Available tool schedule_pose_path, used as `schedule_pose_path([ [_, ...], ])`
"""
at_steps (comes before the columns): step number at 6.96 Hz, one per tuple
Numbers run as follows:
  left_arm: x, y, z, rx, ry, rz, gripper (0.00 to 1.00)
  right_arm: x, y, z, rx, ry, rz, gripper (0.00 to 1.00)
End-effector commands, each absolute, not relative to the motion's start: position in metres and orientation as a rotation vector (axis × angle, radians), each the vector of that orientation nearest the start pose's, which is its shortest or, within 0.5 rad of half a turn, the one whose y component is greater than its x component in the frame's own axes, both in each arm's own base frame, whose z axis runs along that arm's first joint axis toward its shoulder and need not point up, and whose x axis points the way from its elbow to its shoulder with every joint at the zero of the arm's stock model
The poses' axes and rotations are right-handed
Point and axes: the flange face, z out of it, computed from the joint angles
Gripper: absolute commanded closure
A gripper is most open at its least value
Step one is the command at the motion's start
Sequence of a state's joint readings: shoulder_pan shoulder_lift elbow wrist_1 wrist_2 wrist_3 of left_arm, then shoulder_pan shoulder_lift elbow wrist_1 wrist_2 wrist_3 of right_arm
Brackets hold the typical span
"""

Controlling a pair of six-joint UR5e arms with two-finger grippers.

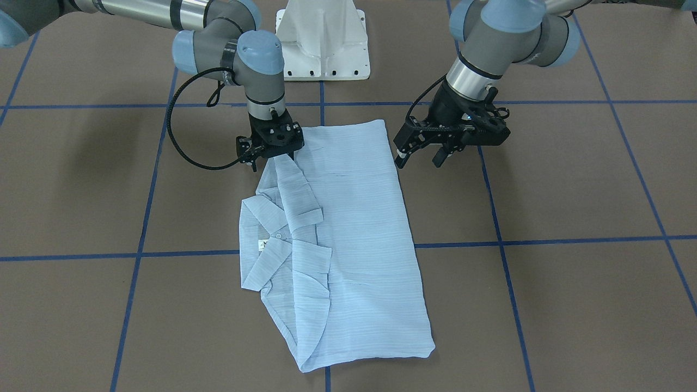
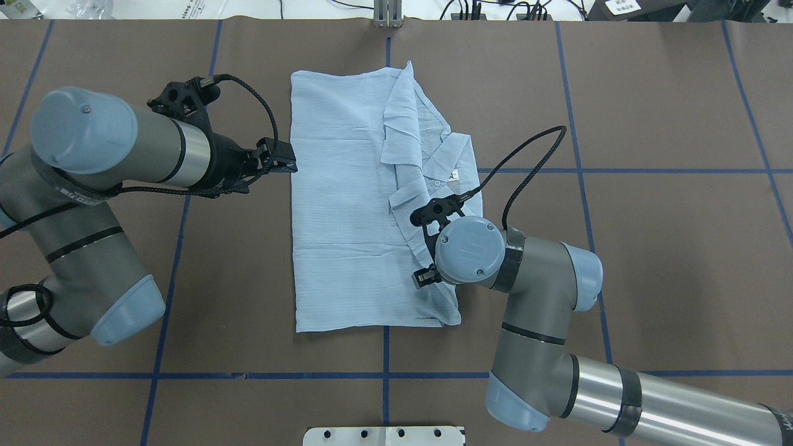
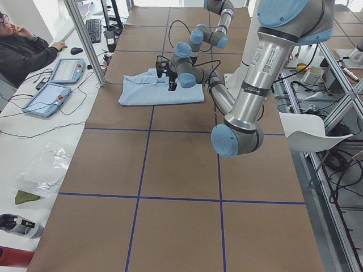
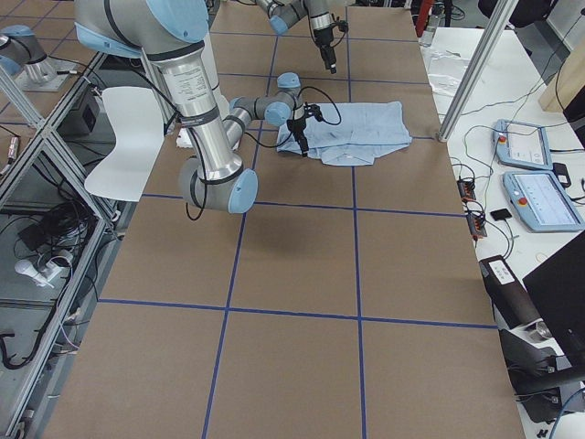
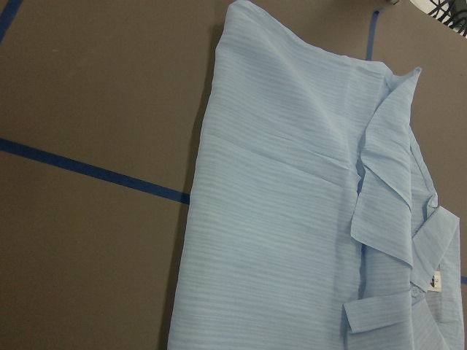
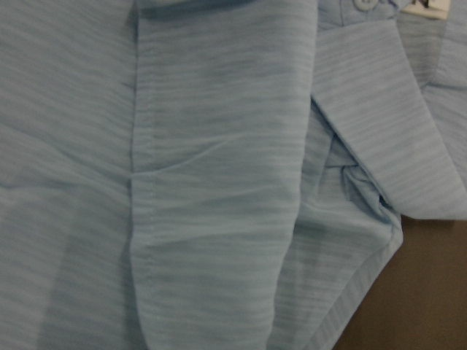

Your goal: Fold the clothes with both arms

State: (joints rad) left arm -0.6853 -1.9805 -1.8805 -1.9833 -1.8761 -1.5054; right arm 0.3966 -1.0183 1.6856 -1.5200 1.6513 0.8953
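Two arms flank the shirt (image 2: 341,204), which lies part-folded flat on the desk (image 2: 650,260). The left end effector (image 2: 286,160) hovers spread and empty, the shirt's plain edge just beside it. The right end effector (image 1: 270,155) sits low on the near sleeve-side corner, and its grip is wide open. The cloth looks thin, limp and light, so it is probably best pinched at the corners.

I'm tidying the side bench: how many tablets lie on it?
2. The far tablet lies beside the metal post, before the seated person; the near tablet lies just this side of it. Others may be out of frame.

Grey tube arms (image 2: 539,266), light-blue joint caps (image 2: 80,121), black cables (image 1: 167,128).
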Motion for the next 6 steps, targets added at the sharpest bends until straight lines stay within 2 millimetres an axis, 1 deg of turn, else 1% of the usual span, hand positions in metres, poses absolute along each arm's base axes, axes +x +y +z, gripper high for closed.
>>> schedule_pose_path([
  [1,0.406,-0.446,0.244,0.135,1.153,-0.375,0.00,-0.529,-0.405,0.316,0.294,-0.634,-0.318,0.00],
  [2,0.413,-0.441,0.241,0.126,1.157,-0.367,0.00,-0.494,-0.416,0.335,0.293,-0.623,-0.339,0.00],
  [3,0.415,-0.438,0.240,0.122,1.160,-0.364,0.00,-0.461,-0.415,0.360,0.291,-0.601,-0.366,0.00],
  [4,0.415,-0.439,0.239,0.121,1.162,-0.366,0.00,-0.445,-0.416,0.361,0.300,-0.602,-0.361,0.00],
  [5,0.416,-0.439,0.239,0.120,1.160,-0.367,0.00,-0.442,-0.424,0.345,0.327,-0.622,-0.349,0.00],
  [6,0.416,-0.439,0.239,0.118,1.161,-0.365,0.00,-0.454,-0.438,0.307,0.368,-0.658,-0.338,0.00],
])
